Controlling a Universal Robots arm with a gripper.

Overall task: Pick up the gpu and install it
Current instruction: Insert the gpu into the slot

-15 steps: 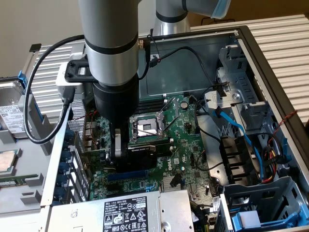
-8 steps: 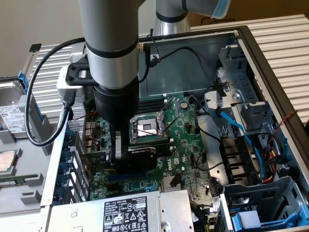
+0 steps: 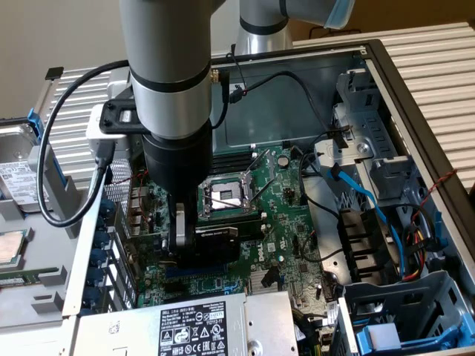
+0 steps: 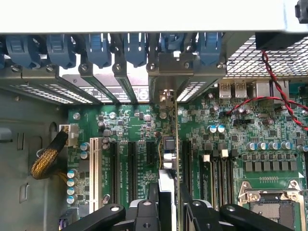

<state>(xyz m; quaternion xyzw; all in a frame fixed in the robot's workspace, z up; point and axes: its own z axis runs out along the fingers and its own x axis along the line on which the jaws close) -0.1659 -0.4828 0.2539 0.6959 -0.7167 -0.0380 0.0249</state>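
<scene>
Nearest the wrist camera are the black linkages of the gripper (image 4: 166, 204), its jaws clamped on the gpu (image 4: 169, 159), which stands edge-on and upright between them, with its silver end bracket reaching up to the row of blue slot clips (image 4: 101, 48) on the case's rear wall. The card sits directly over the green motherboard (image 4: 231, 144), in line with the black expansion slots that run beside a white slot (image 4: 94, 168); whether its lower edge is seated in a slot cannot be told. In the exterior view the arm comes down from twelve o'clock into the open computer case (image 3: 386, 67), and the gripper (image 3: 194, 237) holds the gpu (image 3: 215, 236) low over the board, at about seven o'clock from the bare CPU socket (image 3: 226, 196). A power supply with a label (image 3: 189, 330) lies at six o'clock of the card, and a blue cable (image 3: 371, 200) runs at three o'clock.
</scene>
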